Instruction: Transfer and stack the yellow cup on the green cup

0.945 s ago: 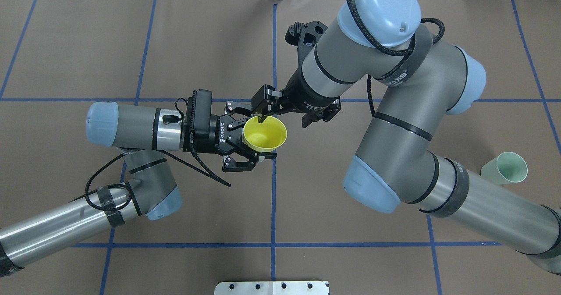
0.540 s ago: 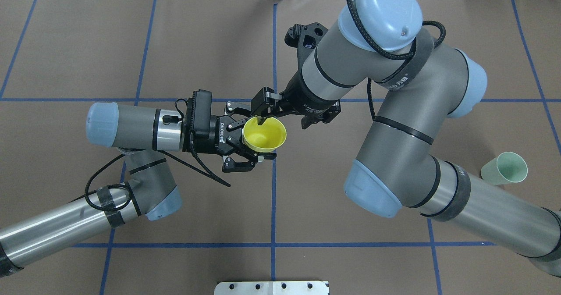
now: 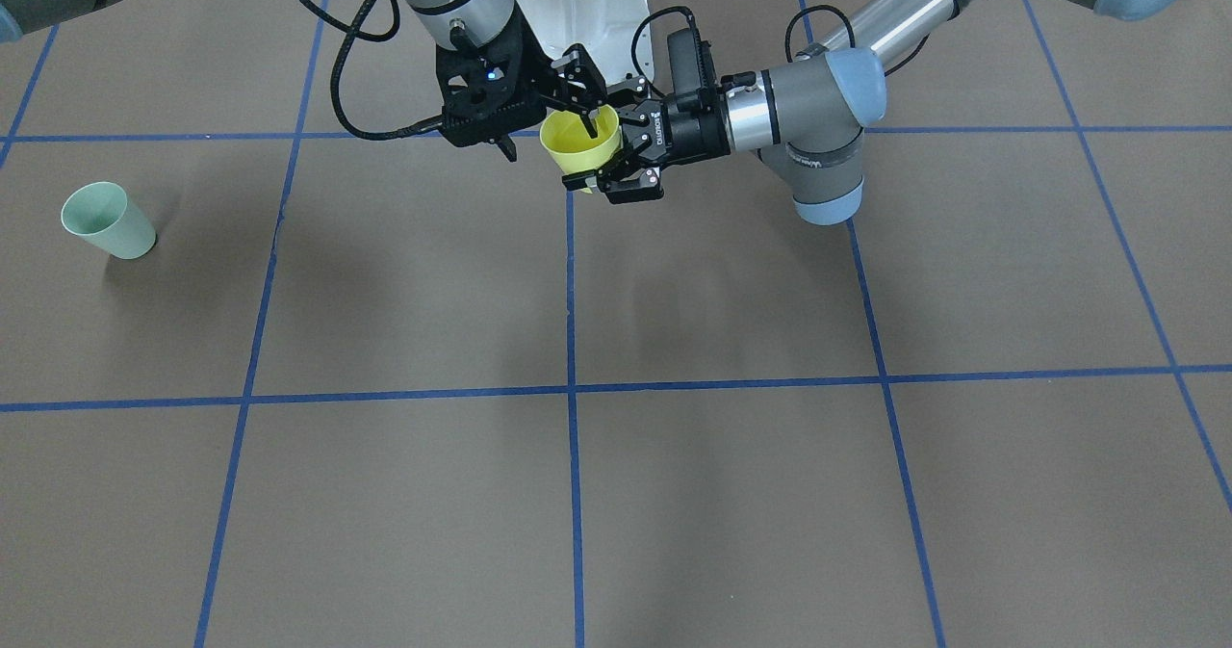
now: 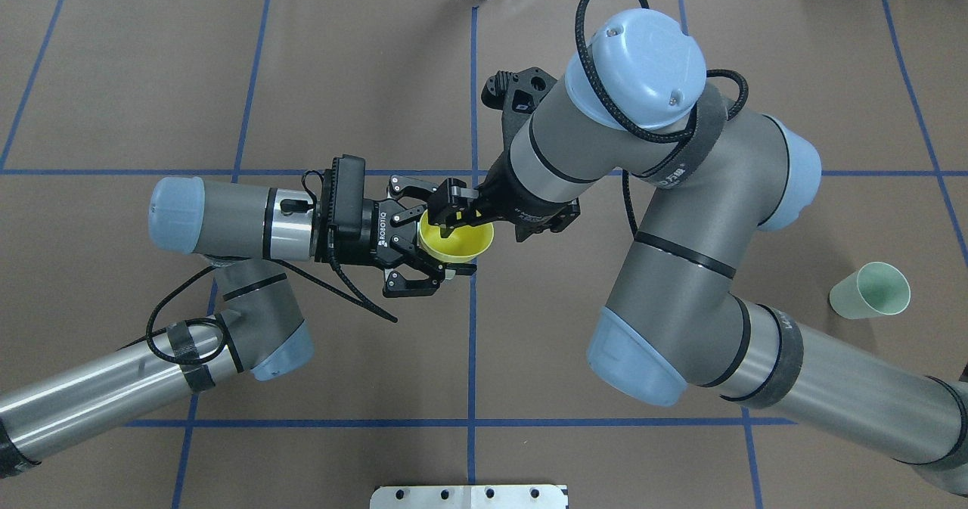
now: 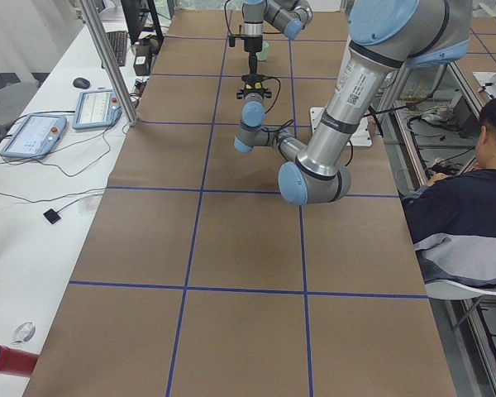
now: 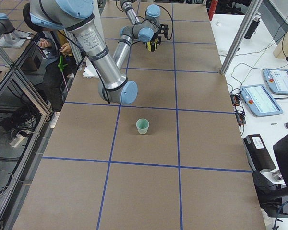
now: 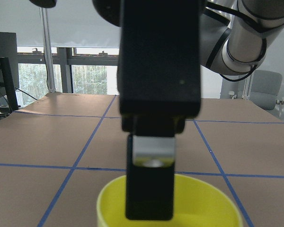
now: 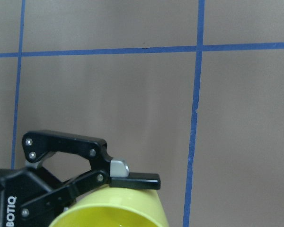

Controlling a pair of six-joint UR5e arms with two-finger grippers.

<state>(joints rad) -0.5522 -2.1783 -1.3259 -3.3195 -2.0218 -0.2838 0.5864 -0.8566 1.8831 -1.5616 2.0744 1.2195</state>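
The yellow cup [image 4: 463, 246] is upright in mid-air over the table's middle, gripped from the side by my left gripper [image 4: 454, 237], which is shut on it. My right gripper [image 4: 488, 221] hangs over the cup from above, open, with one finger inside the rim and the other outside the cup's wall. In the front view the cup [image 3: 577, 150] sits between both grippers. The left wrist view shows the right finger [image 7: 149, 189] dipping into the cup [image 7: 109, 208]. The green cup [image 4: 870, 290] stands alone near the table's right side, and shows in the front view [image 3: 108, 220].
The brown table [image 4: 227, 78] carries a grid of blue tape lines. A metal plate [image 4: 469, 495] sits at the near edge. A seated operator [image 5: 463, 207] and tablets on a side bench [image 6: 261, 98] lie beyond the table's long sides.
My right arm has shifted left and lowered, so its finger reaches further into the yellow cup. My left arm and the cup have not moved.
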